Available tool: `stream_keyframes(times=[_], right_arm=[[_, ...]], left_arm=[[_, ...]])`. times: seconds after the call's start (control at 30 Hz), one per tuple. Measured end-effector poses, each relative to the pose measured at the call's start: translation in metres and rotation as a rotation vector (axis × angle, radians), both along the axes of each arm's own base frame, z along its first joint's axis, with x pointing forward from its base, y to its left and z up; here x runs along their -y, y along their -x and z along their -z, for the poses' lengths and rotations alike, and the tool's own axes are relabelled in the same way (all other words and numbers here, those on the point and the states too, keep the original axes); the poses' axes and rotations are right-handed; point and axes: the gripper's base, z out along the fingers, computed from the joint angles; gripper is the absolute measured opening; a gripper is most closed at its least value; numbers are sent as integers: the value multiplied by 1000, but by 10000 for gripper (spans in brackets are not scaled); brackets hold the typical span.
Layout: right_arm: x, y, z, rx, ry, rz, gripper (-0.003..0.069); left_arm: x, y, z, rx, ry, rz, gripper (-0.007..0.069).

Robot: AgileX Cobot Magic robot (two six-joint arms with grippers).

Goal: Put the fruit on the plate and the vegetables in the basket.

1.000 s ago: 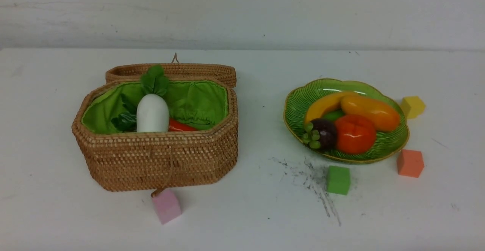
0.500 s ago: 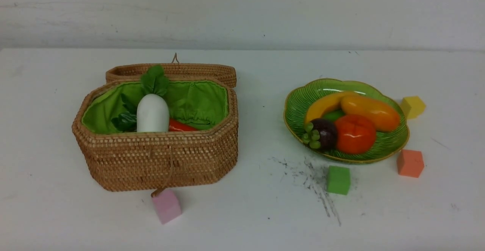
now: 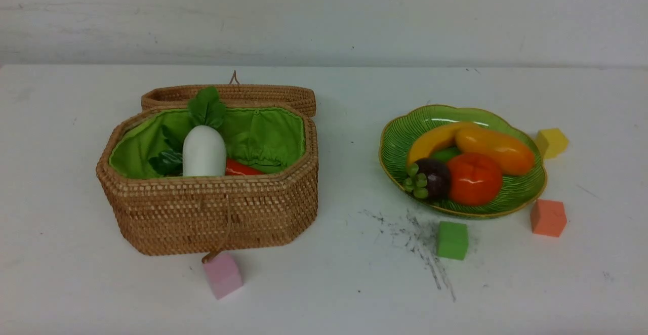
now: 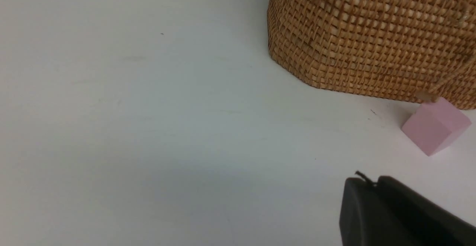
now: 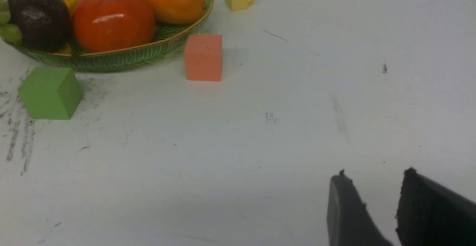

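The open wicker basket (image 3: pixel 212 213) on the left holds a white radish (image 3: pixel 204 151) leaning upright and a red-orange carrot (image 3: pixel 242 168) beside it. On the right, the green plate (image 3: pixel 521 193) carries a banana (image 3: pixel 433 140), a mango (image 3: pixel 496 149), a persimmon (image 3: pixel 473 178) and a mangosteen (image 3: pixel 433 177). Neither arm shows in the front view. My left gripper (image 4: pixel 370 181) is shut and empty, hanging over bare table near the basket's corner (image 4: pixel 372 34). My right gripper (image 5: pixel 375 173) is open with nothing between its fingers, well away from the plate (image 5: pixel 122 58).
The basket's lid (image 3: pixel 228 94) lies folded back behind it. Foam cubes sit on the table: pink (image 3: pixel 223 274) in front of the basket, green (image 3: pixel 452 240), orange (image 3: pixel 548 217) and yellow (image 3: pixel 552 142) around the plate. Dark scuff marks (image 3: pixel 420 244) run beside the green cube.
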Motion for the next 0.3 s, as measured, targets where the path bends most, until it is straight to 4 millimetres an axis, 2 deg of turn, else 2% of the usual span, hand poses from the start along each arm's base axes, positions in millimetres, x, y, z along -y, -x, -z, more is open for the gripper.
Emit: stream_keyframes(times=[0.3], right_arm=[[0,0,0,0,1,0,238]], left_arm=[[0,0,0,0,0,0,42]])
